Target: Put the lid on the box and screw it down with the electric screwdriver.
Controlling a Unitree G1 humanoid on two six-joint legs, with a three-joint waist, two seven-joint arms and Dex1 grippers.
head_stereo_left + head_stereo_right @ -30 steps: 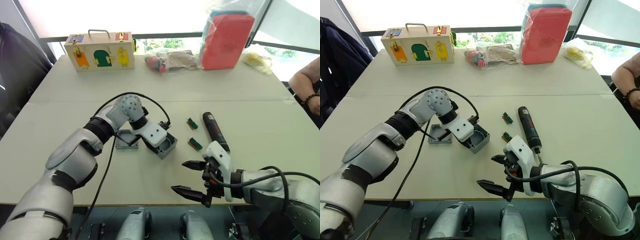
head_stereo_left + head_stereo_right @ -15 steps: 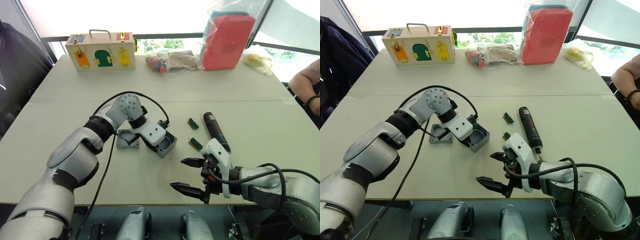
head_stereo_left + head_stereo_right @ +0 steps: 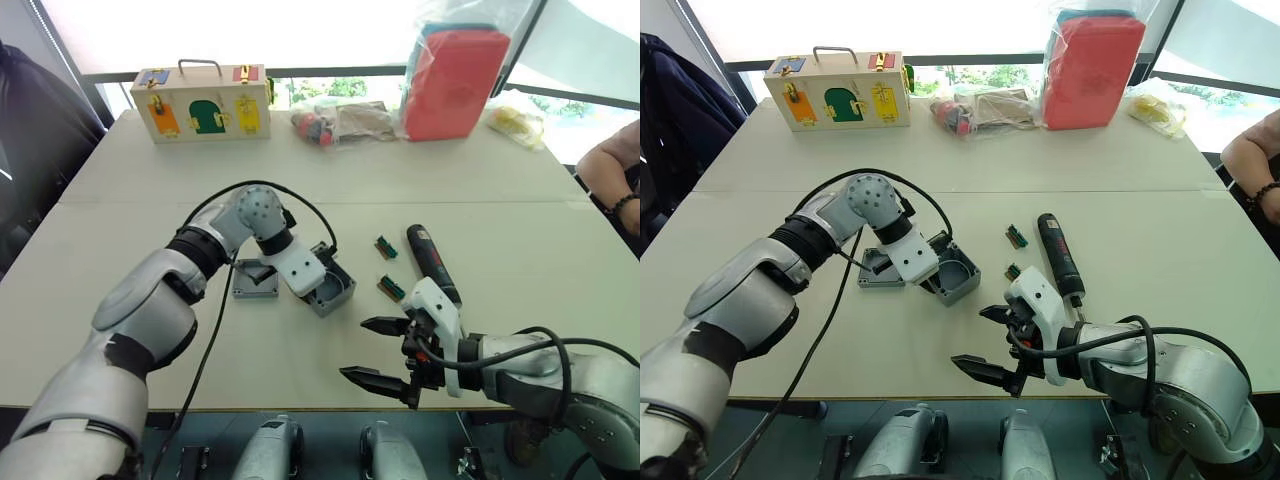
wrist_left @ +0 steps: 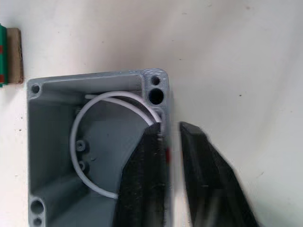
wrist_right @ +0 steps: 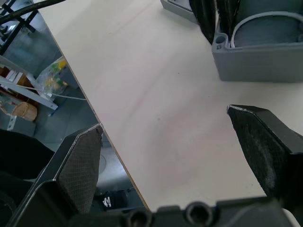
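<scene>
Nearest me, my right gripper [image 3: 382, 351] hangs over the table's [image 3: 480, 200] front edge with its fingers spread wide, holding nothing.

Just beyond it, my left gripper [image 4: 172, 142] pinches one wall of the box [image 3: 956, 276], one finger inside and one outside; my wrist covers that side in the head views. The box stands open, a white ring lying inside it.

The lid [image 3: 254, 282] lies on the table a short way from the box on my left, half hidden under my left arm.

The electric screwdriver [image 3: 430, 262] lies to the right past two small green blocks [image 3: 389, 288], its tip behind my right gripper.

Farthest back stand a wooden case [image 3: 200, 102] and a red bag [image 3: 455, 80].
</scene>
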